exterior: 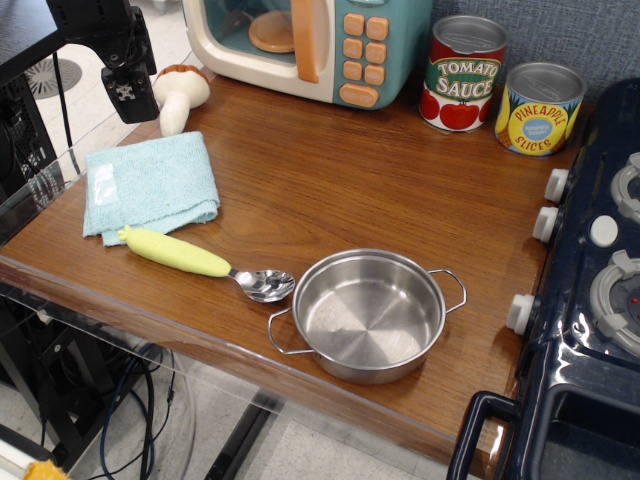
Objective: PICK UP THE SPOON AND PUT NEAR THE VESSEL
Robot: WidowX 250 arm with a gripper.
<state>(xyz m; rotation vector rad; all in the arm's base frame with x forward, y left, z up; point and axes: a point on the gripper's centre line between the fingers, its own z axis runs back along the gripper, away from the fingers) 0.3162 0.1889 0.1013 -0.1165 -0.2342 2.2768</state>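
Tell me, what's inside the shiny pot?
Nothing: the pot is empty, its bare metal bottom showing. The near inside wall is hidden by the rim. The spoon lies outside, its bowl beside the pot's left handle.

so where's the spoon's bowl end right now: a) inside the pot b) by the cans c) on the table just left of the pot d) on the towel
c: the spoon lies on the table, metal bowl just left of the pot, handle end by the towel.
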